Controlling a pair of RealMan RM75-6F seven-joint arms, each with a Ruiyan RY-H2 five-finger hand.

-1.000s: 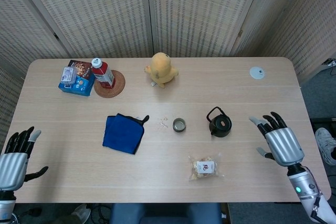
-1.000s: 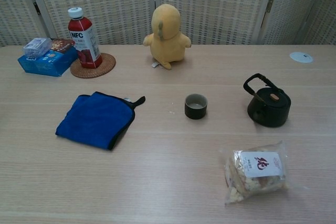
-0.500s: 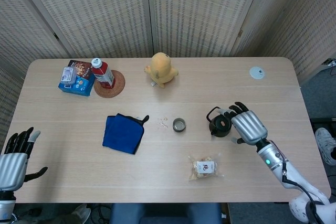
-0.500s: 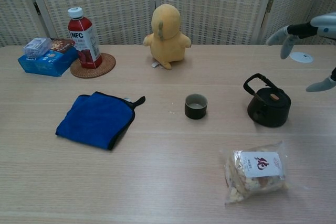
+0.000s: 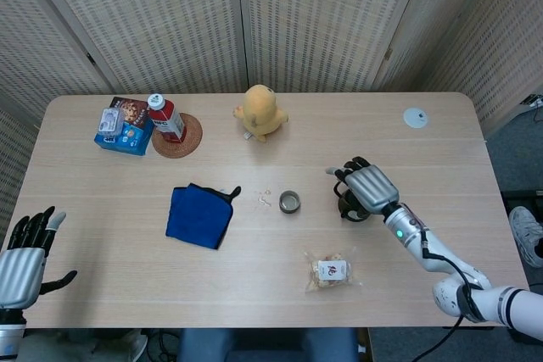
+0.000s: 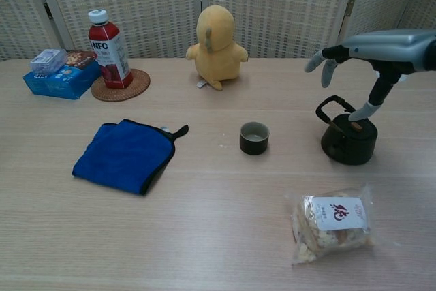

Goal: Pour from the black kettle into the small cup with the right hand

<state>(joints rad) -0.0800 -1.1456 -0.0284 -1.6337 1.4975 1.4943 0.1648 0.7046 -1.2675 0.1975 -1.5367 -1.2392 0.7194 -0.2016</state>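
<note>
The black kettle (image 6: 349, 138) stands right of centre on the table, its handle up; in the head view only its edge (image 5: 345, 206) shows under my hand. The small dark cup (image 5: 290, 202) (image 6: 254, 138) sits to its left, upright. My right hand (image 5: 367, 186) (image 6: 371, 49) hovers just above the kettle, palm down, fingers spread and holding nothing; its thumb hangs down close to the lid. My left hand (image 5: 24, 261) is at the table's near left corner, fingers apart, holding nothing.
A blue cloth (image 6: 125, 154) lies left of the cup. A snack bag (image 6: 332, 221) lies in front of the kettle. At the back stand a yellow plush toy (image 6: 216, 47), a red bottle (image 6: 109, 49) on a woven coaster and a blue box (image 6: 61, 75). A white disc (image 5: 415, 118) is far right.
My right hand has swung in from the table's right side leftward and now hangs over the kettle. The left hand has stayed put.
</note>
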